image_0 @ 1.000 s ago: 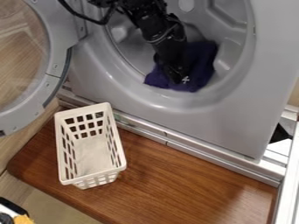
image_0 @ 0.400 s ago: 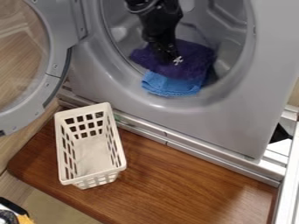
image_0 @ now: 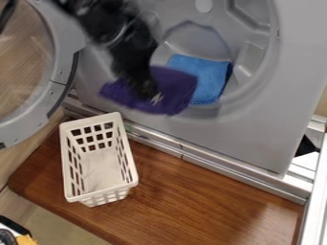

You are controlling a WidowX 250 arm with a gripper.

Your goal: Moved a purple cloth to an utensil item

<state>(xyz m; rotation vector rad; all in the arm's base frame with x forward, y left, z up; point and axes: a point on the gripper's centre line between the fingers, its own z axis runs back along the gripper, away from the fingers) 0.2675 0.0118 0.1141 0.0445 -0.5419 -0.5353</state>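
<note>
One black gripper (image_0: 146,90) pinches one purple cloth (image_0: 176,91) between its fingers. A little white mark (image_0: 156,99) is by its tip, too small to read. There are two cloths: the purple one hangs at the front of the washer's (image_0: 256,139) round hole, and a blue one (image_0: 203,79) lies in the hole, just beside it. One round door (image_0: 60,52) is open. One white basket (image_0: 105,193) sits on one brown board (image_0: 198,196).
</note>
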